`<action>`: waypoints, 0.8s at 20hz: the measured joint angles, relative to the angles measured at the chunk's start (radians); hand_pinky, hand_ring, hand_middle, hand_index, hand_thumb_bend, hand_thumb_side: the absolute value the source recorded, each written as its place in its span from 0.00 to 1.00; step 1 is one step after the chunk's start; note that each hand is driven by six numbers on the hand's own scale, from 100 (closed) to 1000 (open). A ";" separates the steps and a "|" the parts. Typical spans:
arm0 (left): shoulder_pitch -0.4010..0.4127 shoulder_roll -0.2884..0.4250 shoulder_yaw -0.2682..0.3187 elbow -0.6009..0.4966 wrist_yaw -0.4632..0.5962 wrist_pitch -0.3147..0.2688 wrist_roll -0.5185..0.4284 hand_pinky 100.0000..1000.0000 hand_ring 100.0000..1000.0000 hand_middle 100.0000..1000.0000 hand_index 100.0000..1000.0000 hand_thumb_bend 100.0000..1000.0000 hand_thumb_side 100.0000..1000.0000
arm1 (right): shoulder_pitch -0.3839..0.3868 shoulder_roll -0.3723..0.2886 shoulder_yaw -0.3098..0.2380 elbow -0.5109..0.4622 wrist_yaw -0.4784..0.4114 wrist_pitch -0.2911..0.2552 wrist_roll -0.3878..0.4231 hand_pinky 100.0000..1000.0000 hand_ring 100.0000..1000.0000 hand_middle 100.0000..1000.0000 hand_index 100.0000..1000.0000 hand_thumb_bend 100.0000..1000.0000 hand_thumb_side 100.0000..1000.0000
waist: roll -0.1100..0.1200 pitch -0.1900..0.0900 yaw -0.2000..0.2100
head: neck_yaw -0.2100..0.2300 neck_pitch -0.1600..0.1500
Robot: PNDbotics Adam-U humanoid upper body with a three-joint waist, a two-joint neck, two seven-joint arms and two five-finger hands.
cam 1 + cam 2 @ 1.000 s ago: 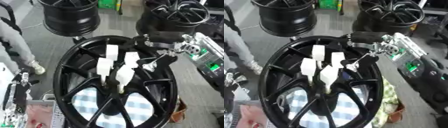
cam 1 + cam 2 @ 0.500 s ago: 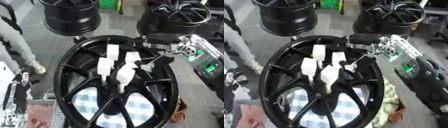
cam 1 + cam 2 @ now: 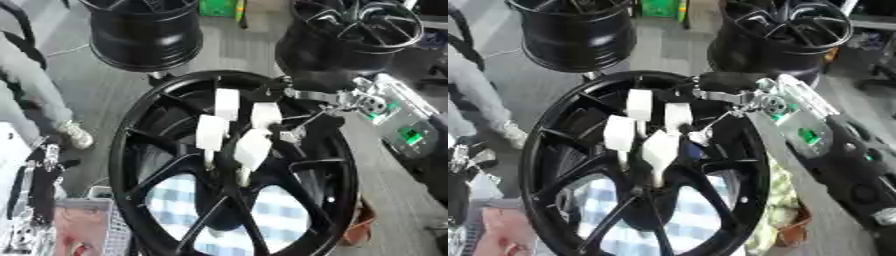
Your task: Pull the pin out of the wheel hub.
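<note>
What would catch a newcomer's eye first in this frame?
The big black wheel hub filling the middle, with four white pins clustered at its centre. Next, the right hand reaching in from the upper right toward those pins. Two more black wheels stand on the floor behind.

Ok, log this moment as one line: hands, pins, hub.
right hand: at hub centre, fingers by the white pins | left hand: idle, lower left | pins: all seated in wheel hub

Even, fairly bright overhead light gives soft glare on the black wheel hub (image 3: pixel 157 125) rim left of the right hand (image 3: pixel 745 102); everything is slightly soft.
</note>
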 measured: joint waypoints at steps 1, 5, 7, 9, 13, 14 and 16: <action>0.000 0.000 0.000 0.000 0.000 0.000 0.000 0.65 0.87 0.80 0.73 0.00 0.76 | 0.000 0.002 0.000 0.004 -0.001 0.003 -0.003 0.73 0.83 0.81 0.96 0.00 0.31 | 0.000 0.000 0.000 | 0.000 0.000; -0.001 0.000 0.000 0.000 0.000 0.000 0.000 0.65 0.87 0.80 0.73 0.00 0.76 | 0.000 0.005 0.000 0.017 -0.002 0.011 -0.010 0.72 0.81 0.78 0.95 0.00 0.33 | 0.000 0.000 0.002 | 0.000 0.000; -0.001 0.000 0.000 0.000 0.000 0.000 0.000 0.65 0.87 0.80 0.73 0.00 0.76 | 0.000 0.005 0.001 0.019 -0.005 0.013 -0.011 0.68 0.74 0.66 0.91 0.00 0.32 | 0.000 0.000 0.002 | 0.000 0.000; -0.001 0.000 0.000 0.000 0.000 0.000 0.000 0.65 0.87 0.80 0.73 0.00 0.76 | 0.000 0.005 0.001 0.023 -0.015 0.015 -0.011 0.66 0.68 0.57 0.85 0.00 0.31 | -0.001 0.000 0.002 | 0.000 0.000; -0.002 0.000 0.000 0.000 0.000 0.000 0.000 0.65 0.87 0.80 0.73 0.00 0.76 | 0.000 0.006 0.005 0.027 -0.039 0.023 -0.017 0.63 0.62 0.49 0.71 0.00 0.28 | -0.001 0.002 0.002 | 0.000 0.000; -0.002 0.000 0.000 0.000 0.000 0.000 -0.001 0.65 0.87 0.80 0.73 0.00 0.76 | 0.000 0.008 0.006 0.030 -0.045 0.024 -0.020 0.62 0.60 0.46 0.67 0.00 0.26 | -0.001 0.002 0.002 | 0.000 0.000; -0.004 0.000 0.000 0.000 0.000 0.000 -0.001 0.65 0.87 0.80 0.73 0.00 0.76 | 0.000 0.015 0.007 0.037 -0.059 0.027 -0.031 0.60 0.57 0.43 0.63 0.00 0.24 | -0.001 0.002 0.002 | 0.000 0.000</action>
